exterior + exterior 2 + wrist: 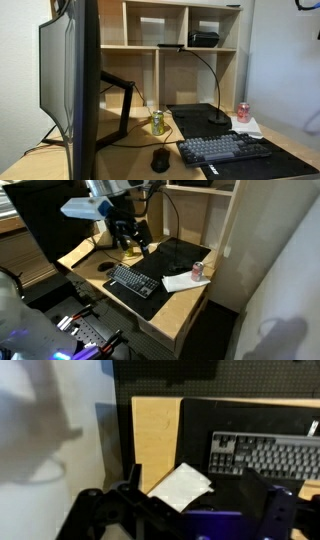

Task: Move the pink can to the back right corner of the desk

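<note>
Pincer: hangs over the bench, upper centre of frame, fingers apart, holding nothing. In the wrist view its dark fingers fill the lower edge.

Pink can: upright on white paper, right of frame, near the lamp base. In an exterior view it stands at centre right, close to the bench edge and well apart from the pincer.

Yellow-green can: upright, centre of frame, beside the monitor stand.

Keyboard: on a black mat, lower right.

Mouse: bottom centre, just beside the keyboard.

Shelf: behind the bench, top of frame.
</note>
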`<state>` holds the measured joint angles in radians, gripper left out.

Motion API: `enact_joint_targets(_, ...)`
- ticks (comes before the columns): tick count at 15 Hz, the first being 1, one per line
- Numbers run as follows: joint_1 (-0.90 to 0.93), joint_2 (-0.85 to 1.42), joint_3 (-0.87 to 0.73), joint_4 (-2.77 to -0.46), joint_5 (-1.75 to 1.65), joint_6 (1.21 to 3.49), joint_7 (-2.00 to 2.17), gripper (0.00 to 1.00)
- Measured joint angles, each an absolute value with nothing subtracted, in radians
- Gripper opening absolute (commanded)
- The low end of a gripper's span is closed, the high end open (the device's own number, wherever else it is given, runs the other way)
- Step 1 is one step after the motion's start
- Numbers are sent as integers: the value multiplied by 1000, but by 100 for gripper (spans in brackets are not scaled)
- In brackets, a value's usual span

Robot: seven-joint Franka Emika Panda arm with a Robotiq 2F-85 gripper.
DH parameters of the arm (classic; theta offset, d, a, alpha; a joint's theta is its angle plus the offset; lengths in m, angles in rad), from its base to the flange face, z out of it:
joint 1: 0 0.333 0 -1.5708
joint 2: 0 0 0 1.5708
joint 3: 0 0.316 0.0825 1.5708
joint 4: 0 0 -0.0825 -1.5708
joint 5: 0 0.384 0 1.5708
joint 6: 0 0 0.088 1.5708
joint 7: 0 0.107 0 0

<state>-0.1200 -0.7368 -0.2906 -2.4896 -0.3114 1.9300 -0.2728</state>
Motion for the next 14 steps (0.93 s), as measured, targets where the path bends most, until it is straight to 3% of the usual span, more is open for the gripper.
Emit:
enact_joint_targets(3, -112, -580, -349, -2356, -222, 1965, -280, 100)
enact_joint_targets(9, -119, -572, -320, -2364, -220, 1966, -231, 100)
enact_joint_targets(14, -49, -300, -324, -2219, 29, 2008, -49, 100)
